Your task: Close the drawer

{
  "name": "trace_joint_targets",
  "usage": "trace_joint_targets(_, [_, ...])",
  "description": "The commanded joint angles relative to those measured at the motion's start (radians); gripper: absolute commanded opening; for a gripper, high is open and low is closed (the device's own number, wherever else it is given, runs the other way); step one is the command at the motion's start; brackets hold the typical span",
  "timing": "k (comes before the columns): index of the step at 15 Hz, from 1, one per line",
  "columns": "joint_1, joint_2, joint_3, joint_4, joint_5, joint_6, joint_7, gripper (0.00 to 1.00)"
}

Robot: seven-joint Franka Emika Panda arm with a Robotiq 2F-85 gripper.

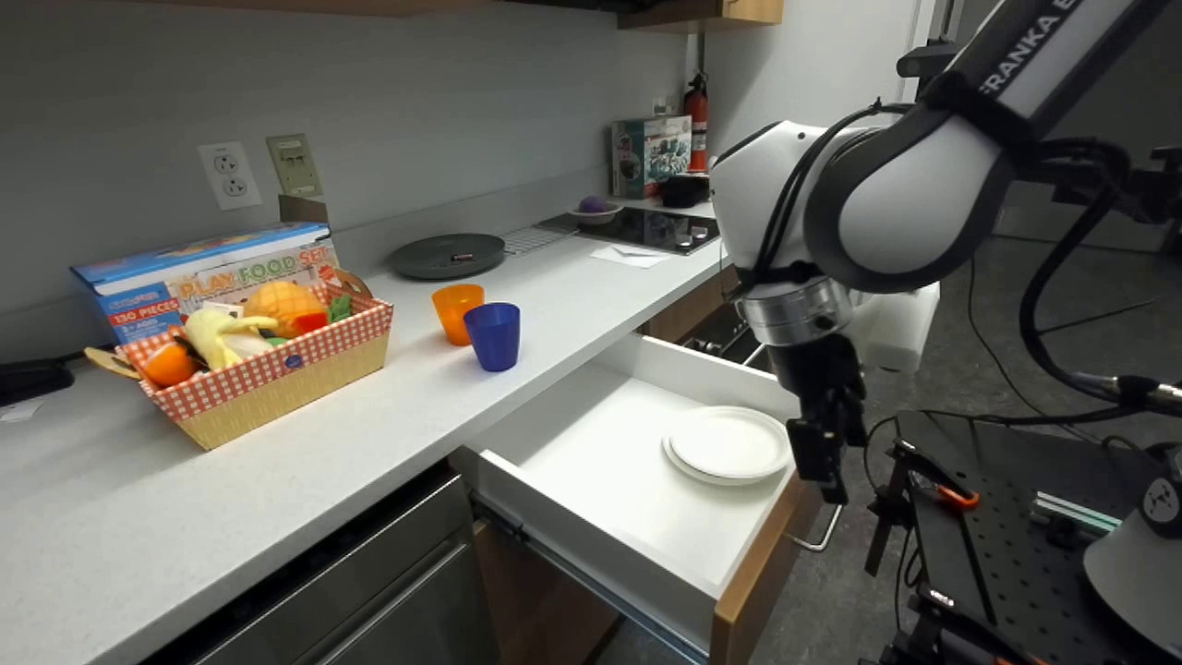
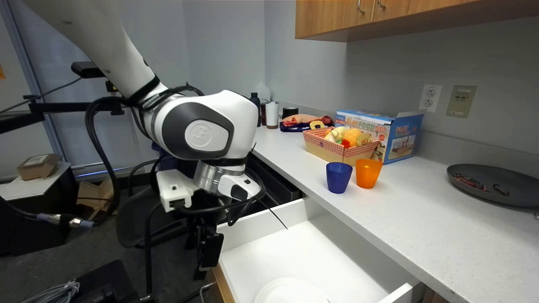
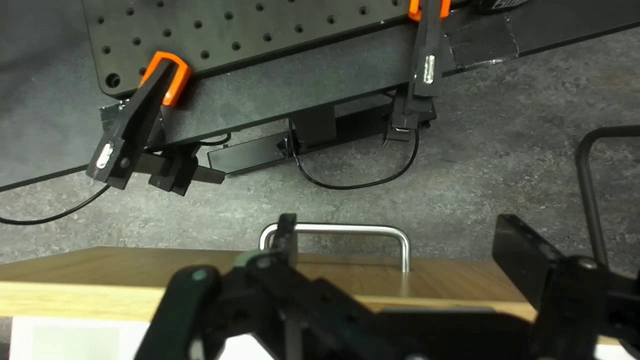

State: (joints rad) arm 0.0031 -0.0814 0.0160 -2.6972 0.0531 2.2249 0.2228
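White inside, the drawer [image 1: 614, 462] juts well out from under the counter [image 1: 443, 406], plates [image 1: 729, 443] lying in it. The gripper [image 3: 400, 245] hangs by the wooden front [image 1: 765, 577], fingers [image 3: 520, 260] spread, holding nothing. I'd judge none of the closing done, the whole push left.

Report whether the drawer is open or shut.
Open: the drawer juts out from under the counter in both exterior views, its white inside exposed.

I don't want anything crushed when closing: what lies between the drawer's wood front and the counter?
Stacked white plates inside the drawer, as an exterior view shows.
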Motion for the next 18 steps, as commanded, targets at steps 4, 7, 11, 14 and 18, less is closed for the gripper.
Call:
trace_joint_targets(4, [-0.008,0.203,-0.024,0.080,0.101,0.079,-0.112,1.00])
trace_joint_targets(7, [-0.003,0.253,-0.019,0.099,0.100,0.138,-0.085,1.00])
trace_joint_targets(11, [0.002,0.279,-0.021,0.122,0.085,0.198,-0.052,1.00])
trace_joint_targets(14, [0.001,0.291,-0.027,0.150,0.076,0.239,-0.033,1.00])
trace_joint_targets(18, [-0.001,0.315,-0.047,0.197,0.048,0.285,0.003,1.00])
